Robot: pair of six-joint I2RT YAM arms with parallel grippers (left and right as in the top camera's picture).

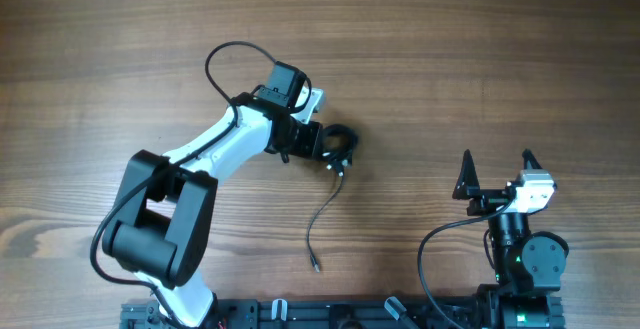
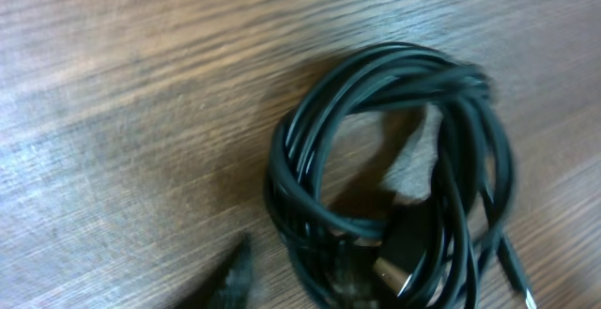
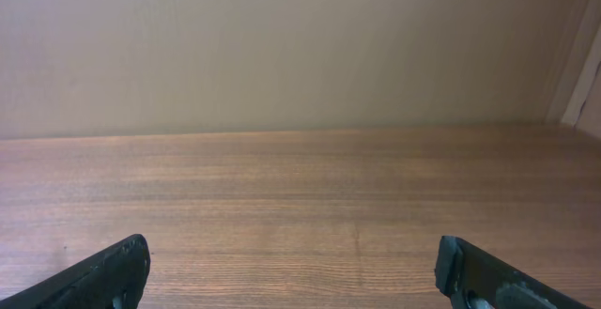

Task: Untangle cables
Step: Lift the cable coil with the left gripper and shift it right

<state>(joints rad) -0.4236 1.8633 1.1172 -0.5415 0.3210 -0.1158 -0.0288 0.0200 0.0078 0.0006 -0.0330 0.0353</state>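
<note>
Overhead: left gripper (image 1: 325, 150) at the cables (image 1: 344, 141), bunched mid-table (image 1: 450, 49); one loose strand trails nearward. Right gripper (image 1: 497, 172) near right, well apart. Left wrist: coil lies on wood, one fingertip (image 2: 237, 273) beside it; can't tell if it's gripping. Right wrist: fingers (image 3: 108, 273) spread wide, nothing between.

- the cables (image 1: 341, 149) lie bunched on the worktop (image 1: 450, 49), near its middle.
- one loose strand trails from them toward the robot's edge, ending in a plug (image 1: 315, 266).
- the left gripper (image 1: 330, 149) sits at their left side.
- the right gripper (image 1: 497, 172) is well apart, at the near right.
</note>
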